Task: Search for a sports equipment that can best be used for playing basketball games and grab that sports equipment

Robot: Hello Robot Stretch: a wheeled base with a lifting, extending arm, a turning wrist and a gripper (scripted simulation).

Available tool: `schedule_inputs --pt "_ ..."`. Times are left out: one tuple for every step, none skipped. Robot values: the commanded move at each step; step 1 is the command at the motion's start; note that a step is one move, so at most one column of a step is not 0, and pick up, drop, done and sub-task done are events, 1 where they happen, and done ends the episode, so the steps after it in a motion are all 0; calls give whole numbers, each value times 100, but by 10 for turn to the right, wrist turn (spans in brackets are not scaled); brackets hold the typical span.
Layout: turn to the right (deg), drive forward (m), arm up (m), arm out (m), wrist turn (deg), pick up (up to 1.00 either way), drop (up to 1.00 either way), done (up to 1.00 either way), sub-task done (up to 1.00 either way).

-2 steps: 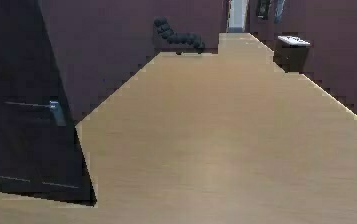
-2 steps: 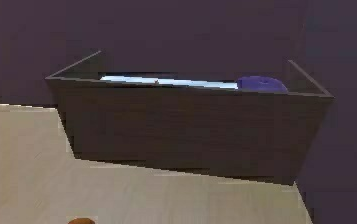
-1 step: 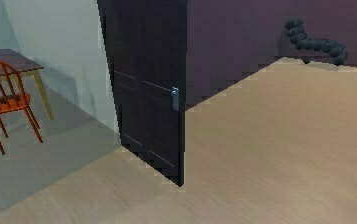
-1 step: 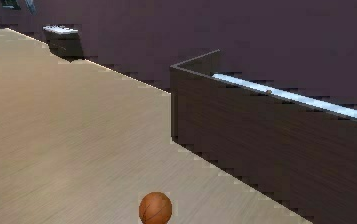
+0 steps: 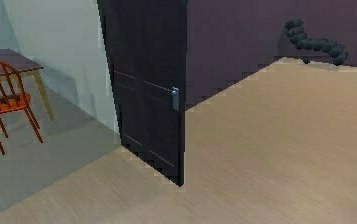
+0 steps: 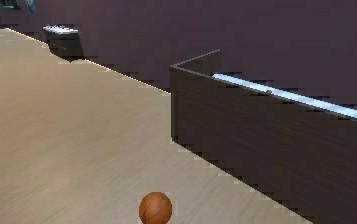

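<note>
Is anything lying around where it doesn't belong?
Yes, one thing: an orange-brown ball sits alone on the bare wooden floor, near the arm side view's bottom edge, not put away anywhere. The orange chair stands upright, and nothing looks spilled or broken.

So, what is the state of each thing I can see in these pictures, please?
Door: standing open.
Chair: upright on its legs, beside the table.
Ball: lying on the bare floor, with nothing touching it.
</note>
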Motion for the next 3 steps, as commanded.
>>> schedule_inputs --pt "0 0 0 48 0 0 0 0 0" --pt "0 0 0 0 450 0 0 0 0" --pt "0 0 0 0 450 0 0 0 0"
